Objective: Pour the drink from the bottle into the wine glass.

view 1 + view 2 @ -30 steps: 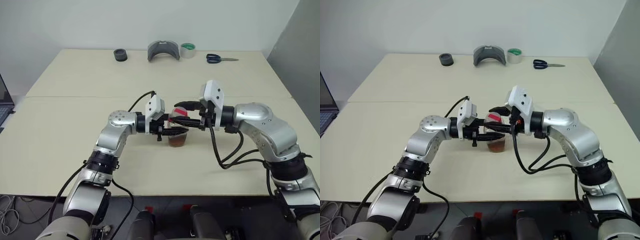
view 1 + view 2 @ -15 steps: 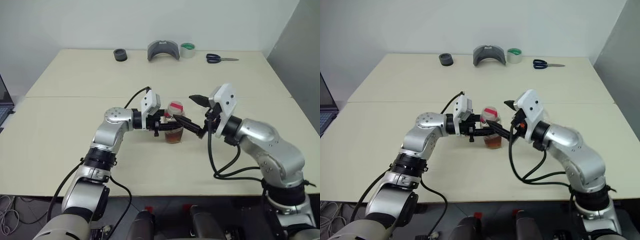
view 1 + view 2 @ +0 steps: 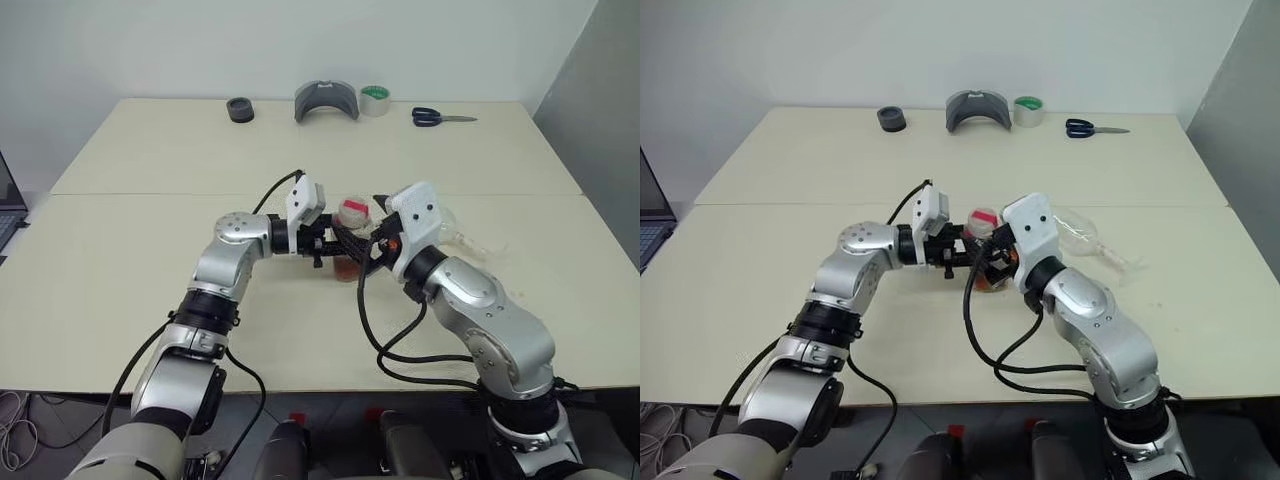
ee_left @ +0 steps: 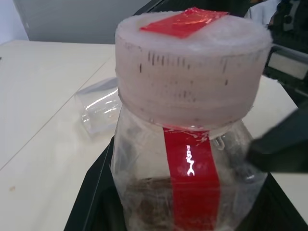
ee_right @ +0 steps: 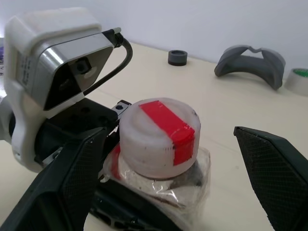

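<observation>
Desk [image 3: 150, 250]: pale cream top filling most of the head views, with a seam running across it at mid-frame; grey wall behind, darker grey panel at the right edge.
Bottle [image 3: 350, 240]: upright at frame centre of the left eye view, between the two arms, its white cap [image 5: 159, 137] crossed by a red strip and still on.
Drink [image 3: 347, 270]: reddish-brown, low in the bottle.
Left claw [image 3: 335, 245]: closed on the bottle's body just under the cap, reaching in from frame left.
Right claw [image 5: 173, 183]: fingers spread wide to either side of the cap, not touching it; nothing held.
Wine glass [image 3: 1085, 235]: clear, lying on its side on the desk right of centre, beyond the right arm, stem pointing toward the right edge.
Far edge of desk: a black ring [image 3: 240, 109] at upper left of centre, a grey curved piece [image 3: 327, 100] at top centre, a roll of tape [image 3: 376, 99] just beside it, blue-handled scissors [image 3: 440, 118] further right.
Left edge of frame: a corner of a laptop [image 3: 8, 215] beside the desk.
</observation>
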You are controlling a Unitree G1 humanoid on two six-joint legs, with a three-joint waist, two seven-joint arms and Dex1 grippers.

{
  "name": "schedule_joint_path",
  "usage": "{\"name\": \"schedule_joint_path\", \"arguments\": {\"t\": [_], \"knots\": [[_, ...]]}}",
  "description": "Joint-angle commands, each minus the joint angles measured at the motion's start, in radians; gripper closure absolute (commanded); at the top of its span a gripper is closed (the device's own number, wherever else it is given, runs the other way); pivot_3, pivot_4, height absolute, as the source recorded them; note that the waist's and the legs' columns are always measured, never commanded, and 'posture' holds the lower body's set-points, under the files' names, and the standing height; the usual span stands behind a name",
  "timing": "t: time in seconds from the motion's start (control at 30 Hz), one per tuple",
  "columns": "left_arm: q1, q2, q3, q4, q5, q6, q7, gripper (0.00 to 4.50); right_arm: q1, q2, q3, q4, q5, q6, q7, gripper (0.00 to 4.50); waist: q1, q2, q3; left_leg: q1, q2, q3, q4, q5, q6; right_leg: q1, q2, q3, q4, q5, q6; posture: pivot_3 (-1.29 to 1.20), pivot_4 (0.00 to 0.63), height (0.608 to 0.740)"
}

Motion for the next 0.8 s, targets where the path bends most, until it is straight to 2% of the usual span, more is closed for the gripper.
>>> {"name": "schedule_joint_path", "arguments": {"t": [0.03, 0.1, 0.2, 0.4, 0.53, 0.57, 0.63, 0.8], "knots": [[-0.029, 0.000, 0.014, -0.010, 0.001, -0.029, -0.001, 2.68, -0.019, 0.008, -0.002, -0.020, -0.016, -0.044, 0.009, 0.00, -0.001, 0.000, 0.000, 0.000, 0.000, 0.000, 0.000, 0.000, 0.000, 0.000, 0.000, 0.000, 0.000, 0.000, 0.000, 0.00, 0.150, 0.740], [-0.030, -0.001, 0.016, -0.005, 0.003, -0.032, -0.003, 2.68, -0.018, 0.010, -0.003, -0.018, -0.019, -0.053, 0.013, 0.00, -0.001, 0.000, 0.000, 0.000, 0.000, 0.000, 0.000, 0.000, 0.000, 0.000, 0.000, 0.000, 0.000, 0.000, 0.000, 0.00, 0.150, 0.740], [-0.033, -0.002, 0.017, 0.002, 0.004, -0.035, -0.004, 2.68, -0.017, 0.010, 0.000, -0.017, -0.023, -0.056, 0.023, 0.59, -0.002, 0.000, 0.000, 0.000, 0.000, 0.000, 0.000, 0.000, 0.000, 0.000, 0.000, 0.000, 0.000, 0.000, 0.000, 0.00, 0.150, 0.740], [-0.033, -0.004, 0.015, 0.006, 0.004, -0.039, -0.007, 2.68, -0.010, 0.004, 0.012, -0.011, -0.022, -0.051, 0.056, 2.61, -0.003, 0.000, 0.000, 0.000, 0.000, 0.000, 0.000, 0.000, 0.000, 0.000, 0.000, 0.000, 0.000, 0.000, 0.000, 0.00, 0.150, 0.740], [-0.035, -0.007, 0.015, 0.006, 0.003, -0.040, -0.008, 2.68, -0.009, -0.015, 0.019, -0.003, -0.013, -0.054, 0.098, 2.68, -0.004, 0.000, 0.000, 0.000, 0.000, 0.000, 0.000, 0.000, 0.000, 0.000, 0.000, 0.000, 0.000, 0.000, 0.000, 0.00, 0.150, 0.740], [-0.034, -0.008, 0.013, 0.003, 0.000, -0.039, -0.014, 2.68, -0.021, -0.046, 0.017, 0.017, -0.004, -0.082, 0.151, 2.68, -0.004, 0.000, 0.000, 0.000, 0.000, 0.000, 0.000, 0.000, 0.000, 0.000, 0.000, 0.000, 0.000, 0.000, 0.000, 0.00, 0.150, 0.740], [-0.035, -0.007, 0.009, -0.005, -0.006, -0.034, -0.029, 2.68, -0.056, -0.123, 0.000, 0.076, 0.020, -0.146, 0.279, 2.68, -0.004, 0.000, 0.000, 0.000, 0.000, 0.000, 0.000, 0.000, 0.000, 0.000, 0.000, 0.000, 0.000, 0.000, 0.000, 0.00, 0.150, 0.740], [-0.049, -0.002, 0.010, 0.017, -0.002, -0.048, -0.061, 2.68, -0.185, -0.334, -0.030, 0.275, 0.147, -0.280, 0.723, 2.68, -0.005, 0.000, 0.001, 0.000, 0.000, 0.000, 0.000, 0.000, 0.000, 0.001, 0.000, -0.001, -0.001, 0.000, 0.000, 0.00, 0.150, 0.740]]}}
